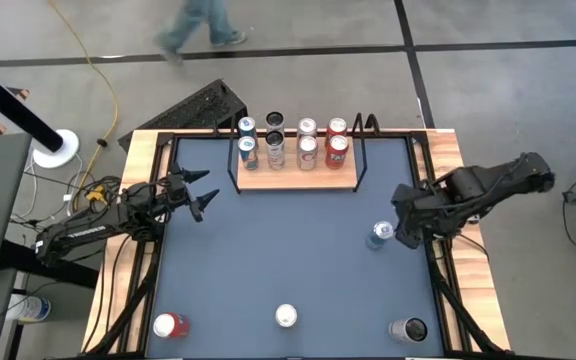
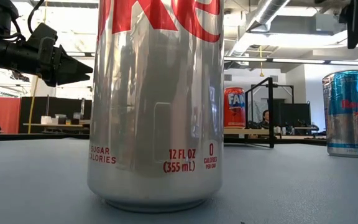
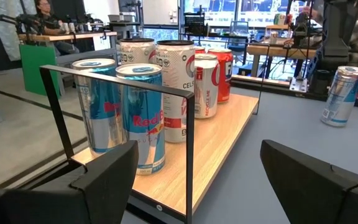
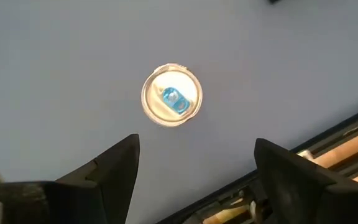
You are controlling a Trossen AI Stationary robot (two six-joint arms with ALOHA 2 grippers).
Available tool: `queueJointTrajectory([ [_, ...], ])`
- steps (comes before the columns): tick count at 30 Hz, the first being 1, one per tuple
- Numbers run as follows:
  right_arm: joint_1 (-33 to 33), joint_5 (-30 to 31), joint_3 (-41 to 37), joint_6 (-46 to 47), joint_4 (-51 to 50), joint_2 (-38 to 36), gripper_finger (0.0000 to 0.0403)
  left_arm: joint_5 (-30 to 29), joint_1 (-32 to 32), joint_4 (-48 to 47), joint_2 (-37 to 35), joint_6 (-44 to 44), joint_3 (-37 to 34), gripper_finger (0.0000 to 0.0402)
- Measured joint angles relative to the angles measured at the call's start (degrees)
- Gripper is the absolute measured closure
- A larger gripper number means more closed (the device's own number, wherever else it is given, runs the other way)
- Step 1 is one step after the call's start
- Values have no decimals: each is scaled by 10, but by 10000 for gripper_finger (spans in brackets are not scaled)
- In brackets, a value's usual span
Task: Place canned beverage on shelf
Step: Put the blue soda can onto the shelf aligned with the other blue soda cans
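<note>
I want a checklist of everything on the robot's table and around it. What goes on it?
Surface: grey-blue tabletop, wooden edges.
Job's things: shelf at the far edge holds eight upright cans; blue can stands on the table near the right side.
Clutter: three more cans along the near edge: red, silver, dark.
Pincers: left pincer open, empty, left of the shelf; right pincer open, above the blue can, not gripping it.
Cables: yellow cable on the floor.
Surroundings: a person walking past.
</note>
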Motion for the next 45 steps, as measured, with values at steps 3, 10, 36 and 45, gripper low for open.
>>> queueJointTrajectory([
  [3, 15, 35, 0, -6, 5, 11, 97, 0, 0, 0, 0, 0, 0, 74],
  [10, 64, 64, 0, -17, 24, 56, 97, 0, 0, 0, 0, 0, 0, 74],
  [36, 16, 66, 0, -103, 31, 135, 97, 0, 0, 0, 0, 0, 0, 74],
  [45, -9, 27, -23, -134, 55, 145, 97, 0, 0, 0, 0, 0, 0, 74],
])
